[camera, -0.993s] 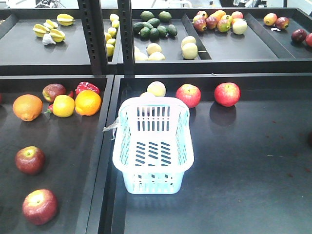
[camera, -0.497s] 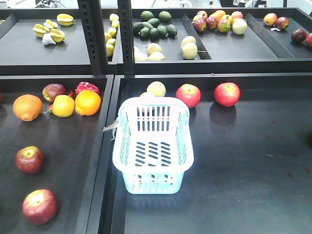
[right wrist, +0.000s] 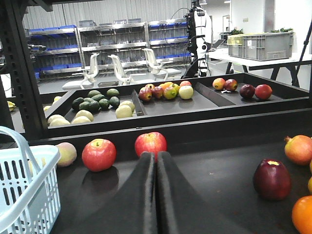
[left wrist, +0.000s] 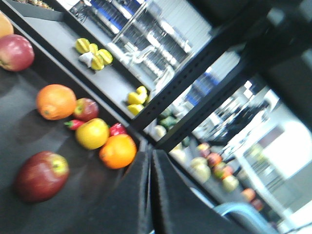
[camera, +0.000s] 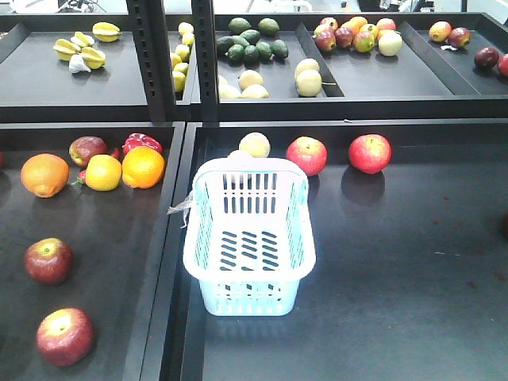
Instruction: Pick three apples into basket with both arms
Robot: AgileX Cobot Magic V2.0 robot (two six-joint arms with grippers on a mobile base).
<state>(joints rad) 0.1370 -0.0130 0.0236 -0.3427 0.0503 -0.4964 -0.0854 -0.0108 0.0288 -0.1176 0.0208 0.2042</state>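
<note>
Left gripper, right gripper; both pinched closed

Front view: high, angled down over lower shelf, basket at centre. Left wrist view: low, tilted, close, facing orange; shared with front view. Right wrist view: low, level, facing shelf's back; basket at left edge.

Pale blue basket, seemingly dark-red apple

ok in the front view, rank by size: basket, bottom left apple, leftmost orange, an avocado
1. basket
2. bottom left apple and leftmost orange: they look alike, and the apple sits nearer the camera, so unranked
3. avocado: smallest, but farthest back
</note>
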